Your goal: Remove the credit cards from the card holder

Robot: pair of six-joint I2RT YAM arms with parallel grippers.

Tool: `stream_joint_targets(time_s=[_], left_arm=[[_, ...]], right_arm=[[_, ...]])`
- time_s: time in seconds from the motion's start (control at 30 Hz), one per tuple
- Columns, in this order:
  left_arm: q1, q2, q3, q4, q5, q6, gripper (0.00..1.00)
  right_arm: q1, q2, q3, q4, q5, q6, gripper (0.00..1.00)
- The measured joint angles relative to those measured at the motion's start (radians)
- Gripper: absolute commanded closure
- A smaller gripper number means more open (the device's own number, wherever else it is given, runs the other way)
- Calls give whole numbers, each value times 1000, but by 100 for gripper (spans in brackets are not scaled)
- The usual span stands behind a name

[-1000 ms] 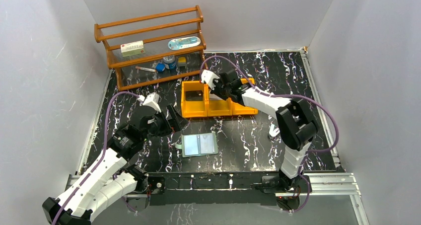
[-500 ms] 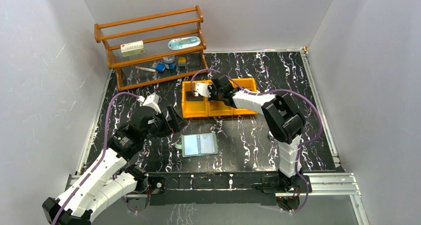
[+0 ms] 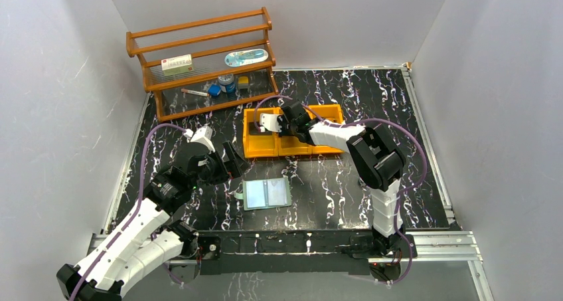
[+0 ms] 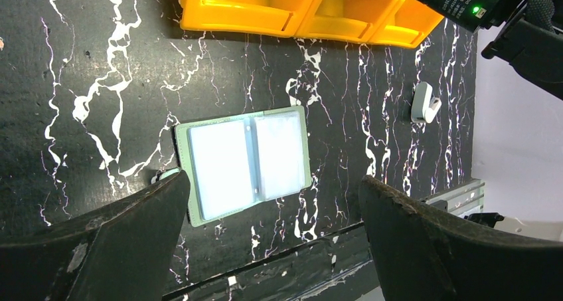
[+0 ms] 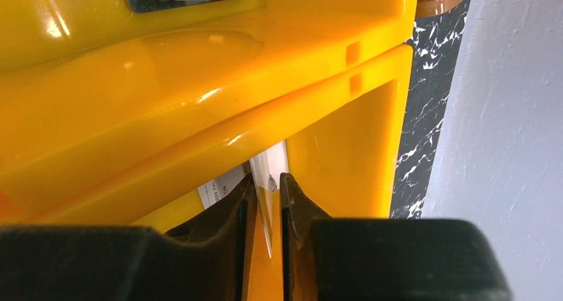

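Two arms share this job, and the cards look to us like awkward things: thin, light, stiff plastic with slick faces, easy to let slip or to bend if pinched at a corner. The card holder (image 3: 267, 193) lies spread open and flat on the counter (image 3: 345, 201), near the front edge and well apart from the orange bin (image 3: 292, 146). It shows two pale panels in its pockets, and we cannot tell whether those are cards. We judge the holder soft and very light, so it would likely slide or lift when a card is drawn; one set of fingers should pin its outer edge while the other takes a card by its exposed short edge, pads flat on both faces. The left gripper (image 4: 272, 248) hovers above the holder with its fingers spread wide, holding nothing. The right gripper (image 5: 267, 180) reaches down into the middle compartment of the bin, with a pale card (image 5: 275, 161) standing edge-on in the narrow slot between its fingers; we cannot tell whether the pads press on it.
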Motion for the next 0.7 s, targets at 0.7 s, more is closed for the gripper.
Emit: stream_joint_targets(time_s=[0.7], left_arm=[[0, 30, 0, 0, 3, -5, 2]], right_arm=[[0, 0, 0, 2, -23, 155, 50]])
